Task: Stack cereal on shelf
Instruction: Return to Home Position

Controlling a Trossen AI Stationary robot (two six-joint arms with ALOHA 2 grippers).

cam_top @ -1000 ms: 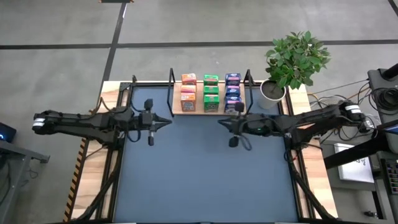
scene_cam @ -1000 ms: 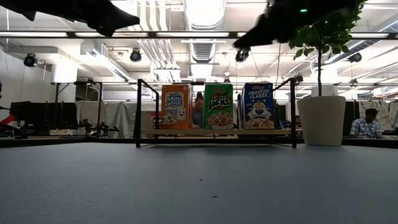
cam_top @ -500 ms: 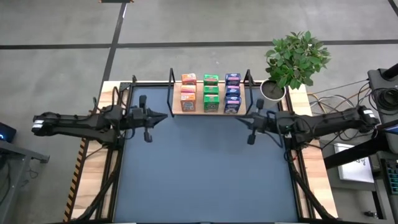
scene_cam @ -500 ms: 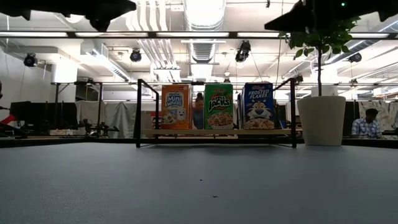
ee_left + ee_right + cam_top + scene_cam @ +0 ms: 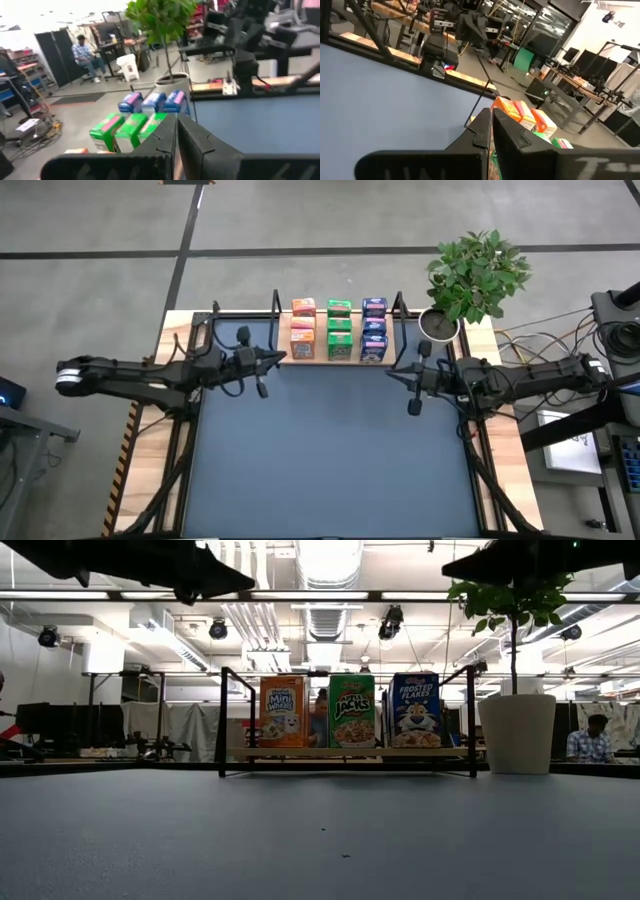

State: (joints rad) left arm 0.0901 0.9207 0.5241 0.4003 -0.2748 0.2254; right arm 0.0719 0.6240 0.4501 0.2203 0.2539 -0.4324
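The cereal boxes stand upright in three columns on the shelf [image 5: 338, 361], a light-wood board in a black frame at the table's far edge: orange [image 5: 303, 326], green [image 5: 339, 328], blue [image 5: 374, 328]. The low view shows the front row: orange [image 5: 282, 712], green [image 5: 352, 711], blue [image 5: 415, 710]. My left gripper [image 5: 281, 358] is shut and empty, held above the table just off the shelf's left front corner. My right gripper [image 5: 391, 370] is shut and empty, just off the shelf's right front corner. Neither touches a box.
A potted plant [image 5: 470, 280] in a white pot [image 5: 517, 733] stands just right of the shelf. The blue-grey table [image 5: 330, 460] lies bare in front of the shelf. People sit in the room beyond [image 5: 590, 740].
My right gripper has drawn back from in front of the blue boxes toward the table's right edge. My left gripper has moved toward the shelf's left front corner. The boxes have stayed put.
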